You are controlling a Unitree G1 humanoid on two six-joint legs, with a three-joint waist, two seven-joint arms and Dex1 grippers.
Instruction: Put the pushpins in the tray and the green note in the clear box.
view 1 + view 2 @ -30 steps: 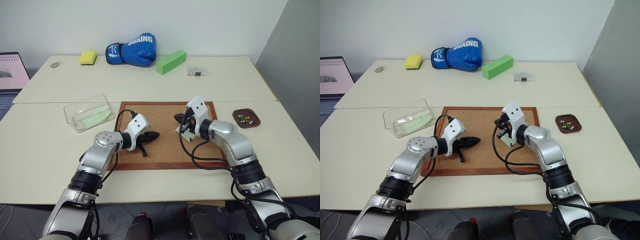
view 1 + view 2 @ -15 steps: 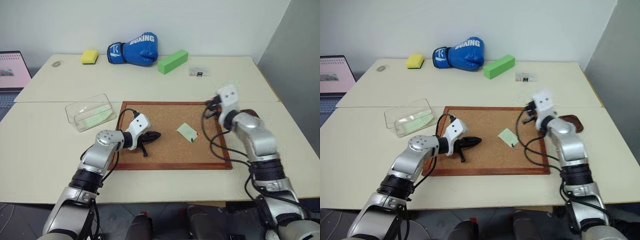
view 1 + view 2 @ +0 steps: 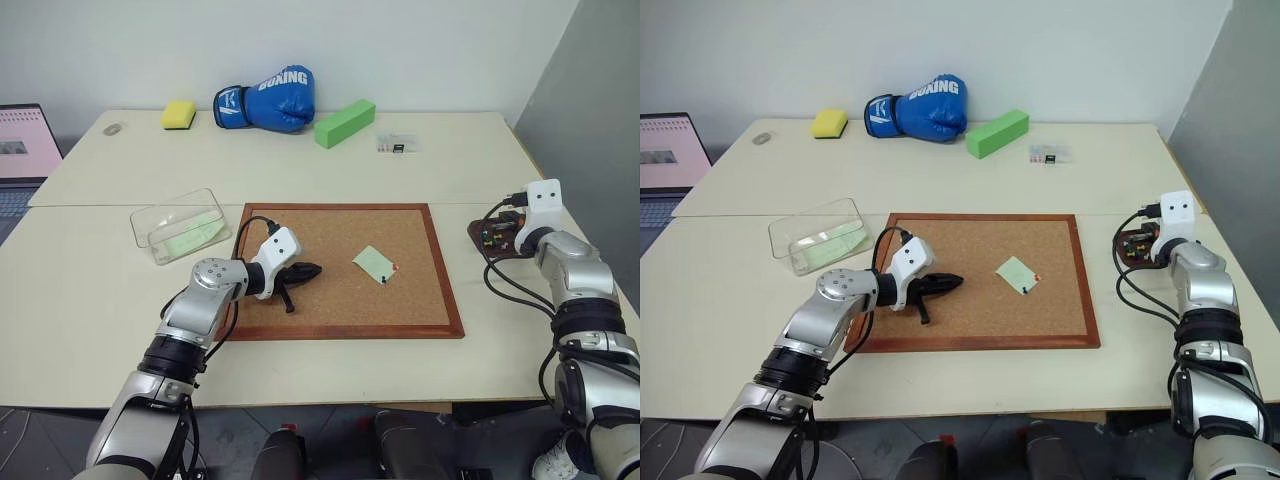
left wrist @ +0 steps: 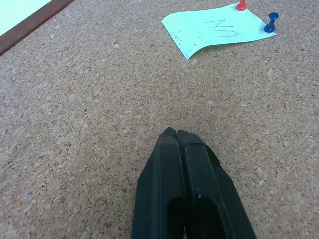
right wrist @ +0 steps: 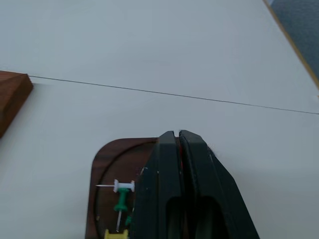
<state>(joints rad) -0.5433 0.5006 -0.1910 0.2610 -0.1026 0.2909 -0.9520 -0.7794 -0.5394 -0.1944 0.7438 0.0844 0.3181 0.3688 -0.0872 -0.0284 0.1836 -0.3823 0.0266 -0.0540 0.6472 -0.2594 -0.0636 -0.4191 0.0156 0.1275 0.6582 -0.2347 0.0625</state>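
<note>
Pale green note (image 3: 374, 265) lies pinned by red and blue pushpins (image 4: 255, 15) on the cork board; brown tray (image 5: 107, 172) at right holds pins; clear box (image 3: 180, 225) sits left.

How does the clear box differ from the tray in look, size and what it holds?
The clear box is transparent; the tray is dark brown. The clear box is larger than the tray. The clear box holds a pale green slip; the tray holds pushpins. The clear box lies left of the cork board, the tray right of it. Both rest on the table.
</note>
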